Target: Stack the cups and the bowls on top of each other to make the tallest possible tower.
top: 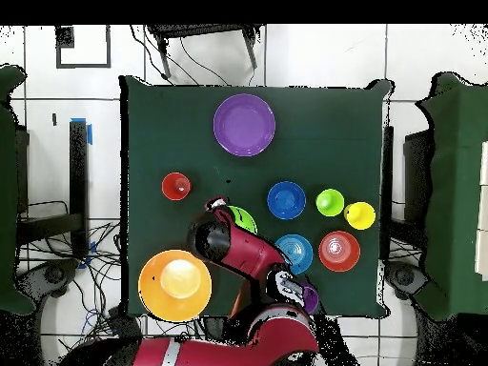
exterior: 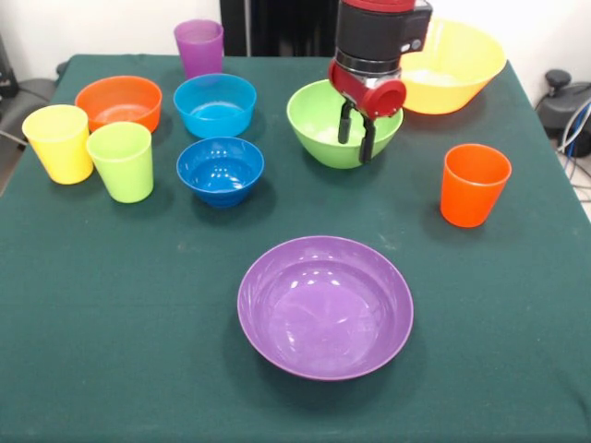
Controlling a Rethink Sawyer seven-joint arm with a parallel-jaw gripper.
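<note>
My gripper (exterior: 355, 137) hangs open over the lime green bowl (exterior: 325, 129), fingers down, holding nothing. In the overhead view my gripper (top: 217, 205) sits by that bowl (top: 245, 220). The wide purple bowl (exterior: 325, 306) lies alone near the front of the table. The very large yellow-orange bowl (exterior: 454, 66) stands at the back right. The orange-red cup (exterior: 474, 185) stands upright on the right. At the left stand the yellow cup (exterior: 59, 143) and lime green cup (exterior: 122, 161). The purple cup (exterior: 199, 46) is at the back. Nothing is stacked.
An orange bowl (exterior: 119, 101), a light blue bowl (exterior: 215, 104) and a dark blue bowl (exterior: 221, 170) cluster at the left of the green tablecloth (exterior: 111, 314). Chairs and cables surround the table (top: 143, 133).
</note>
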